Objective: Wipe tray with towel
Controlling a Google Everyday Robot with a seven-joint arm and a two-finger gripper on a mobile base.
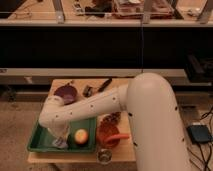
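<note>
Evidently mid-wipe. Big white smooth-shelled robot arm [150, 117] reaches left and down into the shallow green plastic rectangular tray [37, 145] at the near-left of the pale wooden table [120, 154]. Gripper [59, 141] is a little above the tray floor, with a small pale crumpled cloth towel [61, 144]; it looks clenched on the towel, though the fingers themselves are hidden. Round yellow-orange fruit [81, 136] lies in the tray just beside the towel. Next move, by my reckoning: sweep along the bare floor while steering round the fruit, which would roll. Outside the tray: orange bowl [107, 135], dark purple plate [65, 92], small metal cup [104, 155], dark tool [104, 85].
</note>
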